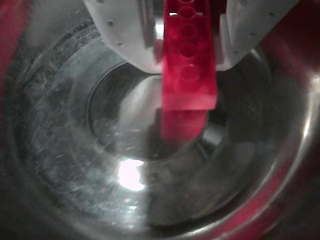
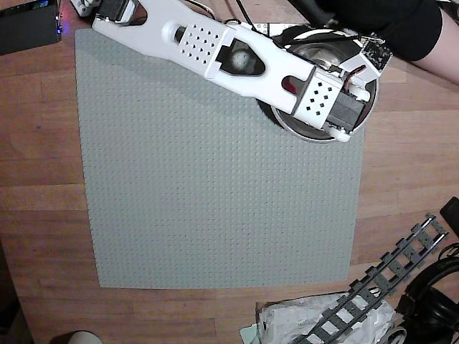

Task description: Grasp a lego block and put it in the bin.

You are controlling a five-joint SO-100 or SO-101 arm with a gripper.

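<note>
While the arm (image 2: 237, 61) is stretched from the far left corner of the overhead view toward the far right, its wrist is seen directly above the bin (image 2: 308, 132), most of which is covered by the white housing. Only a crescent of the steel rim is exposed at the near side of the wrist, where it overlaps the far right corner of the grey baseplate (image 2: 215, 201).

In the wrist view the gripper (image 1: 187, 57) enters from the top edge, and the lego block (image 1: 189, 70) is clamped between the two pale fingers (image 1: 125, 35) — one pressed against its left side, the other against its right. The block is held lengthwise, its hollow underside turned to the camera and its free end pointing down toward the flat bottom of the bin (image 1: 65, 150). A red reflection of the block is recorded on the shiny bottom just below that end; whether the block touches the metal cannot be told. A bright glare spot is noted on the bowl floor, nearer the camera.

Elsewhere in the overhead view, a wooden table (image 2: 39, 236) is seen under the baseplate, and a dark track piece (image 2: 380, 283) lies at the near right — well apart from the bin.
</note>
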